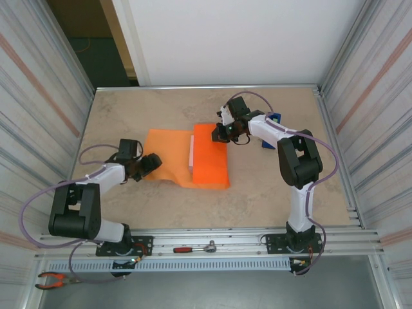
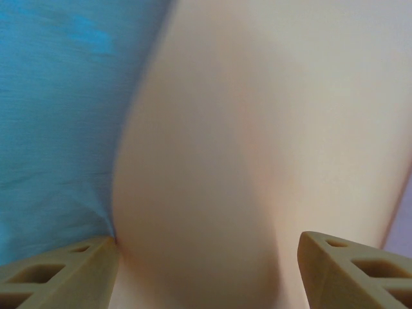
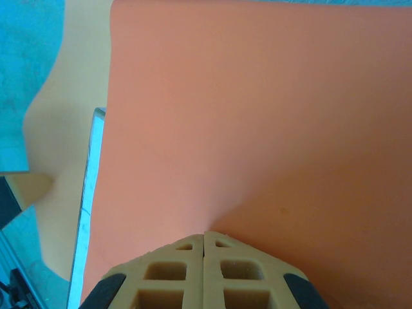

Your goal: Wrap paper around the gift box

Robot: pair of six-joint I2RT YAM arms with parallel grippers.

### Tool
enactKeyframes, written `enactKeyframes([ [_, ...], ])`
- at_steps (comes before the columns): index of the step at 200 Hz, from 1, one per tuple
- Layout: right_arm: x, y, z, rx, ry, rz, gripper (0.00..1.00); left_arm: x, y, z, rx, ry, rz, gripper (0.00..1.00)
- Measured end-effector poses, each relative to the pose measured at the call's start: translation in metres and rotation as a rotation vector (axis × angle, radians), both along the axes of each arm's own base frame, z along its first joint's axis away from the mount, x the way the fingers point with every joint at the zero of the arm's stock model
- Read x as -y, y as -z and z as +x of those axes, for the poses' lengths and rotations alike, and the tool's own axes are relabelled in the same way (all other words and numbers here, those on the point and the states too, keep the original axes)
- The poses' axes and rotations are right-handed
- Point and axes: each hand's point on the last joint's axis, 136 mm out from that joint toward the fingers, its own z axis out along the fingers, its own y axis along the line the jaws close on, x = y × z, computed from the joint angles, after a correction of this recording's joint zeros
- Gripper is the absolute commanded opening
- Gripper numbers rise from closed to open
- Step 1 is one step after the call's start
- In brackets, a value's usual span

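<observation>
Our left fingers (image 2: 58, 273) stand wide apart, nothing clamped between them, the left gripper (image 1: 152, 161) at the left edge of the paper (image 1: 166, 151). Further right we see the gift box (image 1: 191, 158), a pale sliver under the folded orange flap. On that flap's far end the right gripper (image 1: 221, 133) rests, its fingers (image 3: 168, 277) pressed together with no gap we can see.

Left arm reaches low and rightward, left gripper (image 1: 150, 161) with fingers (image 2: 61, 273) spread wide. Right arm bends back leftward, right gripper (image 3: 205, 237) closed, seemingly tilted downward.
</observation>
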Motion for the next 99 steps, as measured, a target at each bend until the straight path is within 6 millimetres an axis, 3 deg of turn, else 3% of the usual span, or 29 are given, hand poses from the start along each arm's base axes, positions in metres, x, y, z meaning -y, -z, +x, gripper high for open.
enactKeyframes([
  [35,0.000,0.000,0.000,0.000,0.000,0.000,0.00,0.019,-0.004,0.015,0.041,0.080,-0.030,0.77],
  [73,0.000,0.000,0.000,0.000,0.000,-0.001,0.00,0.029,-0.027,0.058,0.127,0.164,-0.035,0.81],
  [99,0.000,0.000,0.000,0.001,0.000,0.000,0.00,0.025,-0.042,0.085,0.181,0.191,-0.047,0.81],
])
